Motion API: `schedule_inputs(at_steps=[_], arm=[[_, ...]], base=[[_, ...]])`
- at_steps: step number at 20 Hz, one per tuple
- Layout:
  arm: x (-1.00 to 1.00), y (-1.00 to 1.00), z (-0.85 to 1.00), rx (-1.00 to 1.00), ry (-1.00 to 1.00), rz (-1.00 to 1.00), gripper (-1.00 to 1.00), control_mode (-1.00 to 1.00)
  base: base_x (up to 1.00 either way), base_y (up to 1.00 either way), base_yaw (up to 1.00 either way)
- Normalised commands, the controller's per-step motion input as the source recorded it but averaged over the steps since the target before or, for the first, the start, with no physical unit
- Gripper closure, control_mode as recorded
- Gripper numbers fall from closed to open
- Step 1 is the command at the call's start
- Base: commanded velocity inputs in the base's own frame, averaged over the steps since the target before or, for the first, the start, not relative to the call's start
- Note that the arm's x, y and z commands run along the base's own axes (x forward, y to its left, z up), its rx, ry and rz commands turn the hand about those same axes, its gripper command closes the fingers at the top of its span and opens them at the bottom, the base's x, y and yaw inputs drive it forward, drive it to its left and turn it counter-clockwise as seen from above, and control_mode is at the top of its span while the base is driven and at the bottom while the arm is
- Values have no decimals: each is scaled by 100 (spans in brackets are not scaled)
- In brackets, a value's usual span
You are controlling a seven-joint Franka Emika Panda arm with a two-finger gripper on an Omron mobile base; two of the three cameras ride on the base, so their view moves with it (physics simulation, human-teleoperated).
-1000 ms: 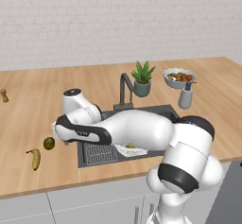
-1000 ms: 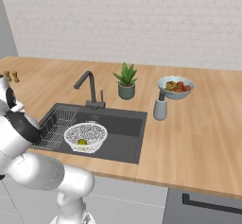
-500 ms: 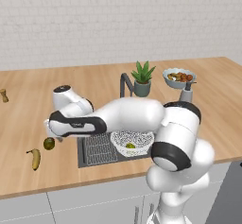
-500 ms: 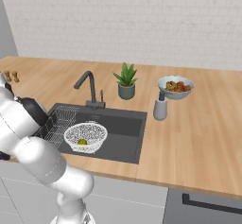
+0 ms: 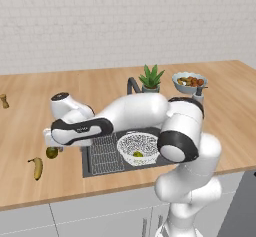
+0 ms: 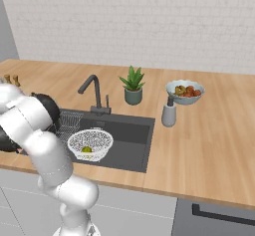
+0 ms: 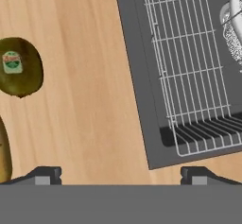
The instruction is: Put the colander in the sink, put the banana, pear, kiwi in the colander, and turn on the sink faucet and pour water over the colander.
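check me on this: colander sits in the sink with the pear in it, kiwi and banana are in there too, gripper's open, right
Not quite. The colander sits in the sink with the pear in it, but the kiwi and banana lie on the counter left of the sink, as the left base view shows. The gripper is open, above the wood beside the kiwi in the hand view.

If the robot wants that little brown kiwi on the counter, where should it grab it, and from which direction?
Probably from straight above, closing across the kiwi's narrow middle. It lies on its side on the bare wood, a short oval, so the long ends offer less to hold. The banana lies apart from it, leaving room for the open end effector to come down either side.
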Motion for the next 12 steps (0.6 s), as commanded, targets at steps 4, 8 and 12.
schedule_inputs(at_steps=[4, 8, 12], arm=[[19, 18, -22, 0, 0, 0, -100, -100], [29, 20, -10, 0, 0, 0, -100, -100], [11, 32, -1, 0, -3, 0, -100, -100]], base=[[0, 0, 0], [0, 0, 0], [0, 0, 0]])
